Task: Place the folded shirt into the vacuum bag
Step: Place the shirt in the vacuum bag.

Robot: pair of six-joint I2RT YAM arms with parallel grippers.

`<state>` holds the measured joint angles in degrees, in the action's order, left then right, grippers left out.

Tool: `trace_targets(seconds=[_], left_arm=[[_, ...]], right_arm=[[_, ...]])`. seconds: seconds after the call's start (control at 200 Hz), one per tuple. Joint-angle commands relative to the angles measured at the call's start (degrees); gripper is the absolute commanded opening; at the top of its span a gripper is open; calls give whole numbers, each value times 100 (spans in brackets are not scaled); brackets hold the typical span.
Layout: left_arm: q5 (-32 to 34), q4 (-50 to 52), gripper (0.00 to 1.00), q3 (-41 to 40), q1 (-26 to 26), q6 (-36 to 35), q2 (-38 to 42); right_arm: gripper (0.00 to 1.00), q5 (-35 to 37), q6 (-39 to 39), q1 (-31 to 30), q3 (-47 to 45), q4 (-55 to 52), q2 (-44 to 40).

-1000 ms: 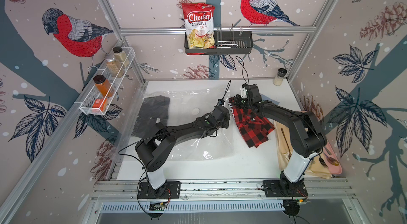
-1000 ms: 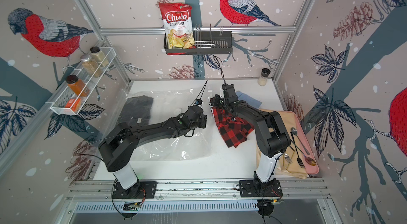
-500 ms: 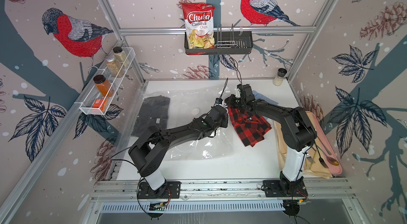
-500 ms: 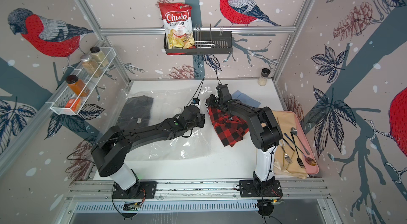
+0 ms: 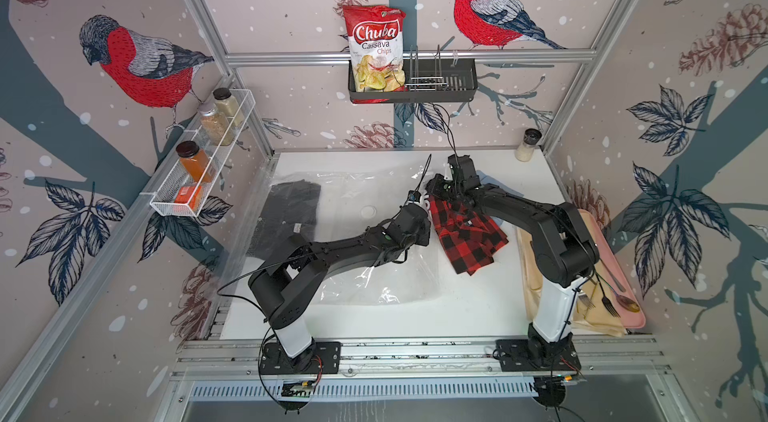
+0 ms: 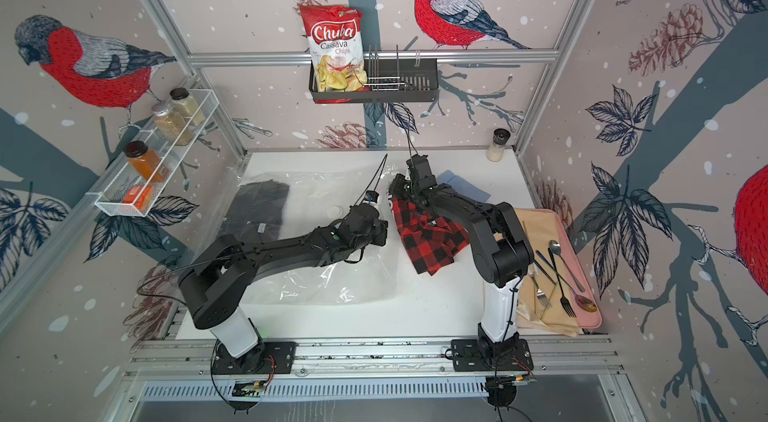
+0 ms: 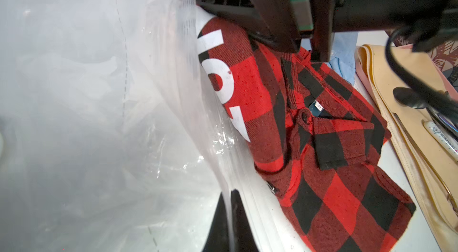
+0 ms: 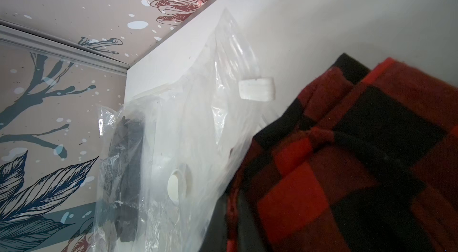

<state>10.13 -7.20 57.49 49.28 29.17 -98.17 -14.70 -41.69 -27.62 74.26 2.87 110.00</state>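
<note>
Folded shirt (image 5: 469, 241) is soft, floppy (light too): my right gripper (image 5: 442, 190) pinches its end nearest the table's (image 5: 478, 316) back edge, my left gripper (image 7: 229, 203) the slippery vacuum bag's (image 5: 370, 285) lip.

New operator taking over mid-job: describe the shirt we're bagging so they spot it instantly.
On the white table, beside the open edge of the clear vacuum bag on the right arm's side, lies a folded shirt, its far end pinched in the right gripper. It is the only red-and-black checked fabric: the garment inside the bag is dark grey, the cloth beside it beige.
</note>
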Motion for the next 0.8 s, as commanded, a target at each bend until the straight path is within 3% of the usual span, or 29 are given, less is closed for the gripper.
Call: trace_targets(seconds=[0.0,0.385,0.415,0.475,0.545,0.795], left_arm=[[-28,-200,0,-1,21,5,4],[-38,-212,0,-1,91,32,69],[-38,-212,0,-1,91,35,46],[-27,-231,0,-1,91,41,-4],[-3,-255,0,-1,92,63,-49],[60,-322,0,-1,91,82,-161]], right_arm=[[0,31,65,-24,136,33,40],[0,-63,103,-21,777,-132,856],[6,-71,138,-16,791,-168,873],[30,-92,214,-30,792,-230,832],[43,-57,337,-16,754,-332,689],[51,-265,481,206,-188,-239,-158]])
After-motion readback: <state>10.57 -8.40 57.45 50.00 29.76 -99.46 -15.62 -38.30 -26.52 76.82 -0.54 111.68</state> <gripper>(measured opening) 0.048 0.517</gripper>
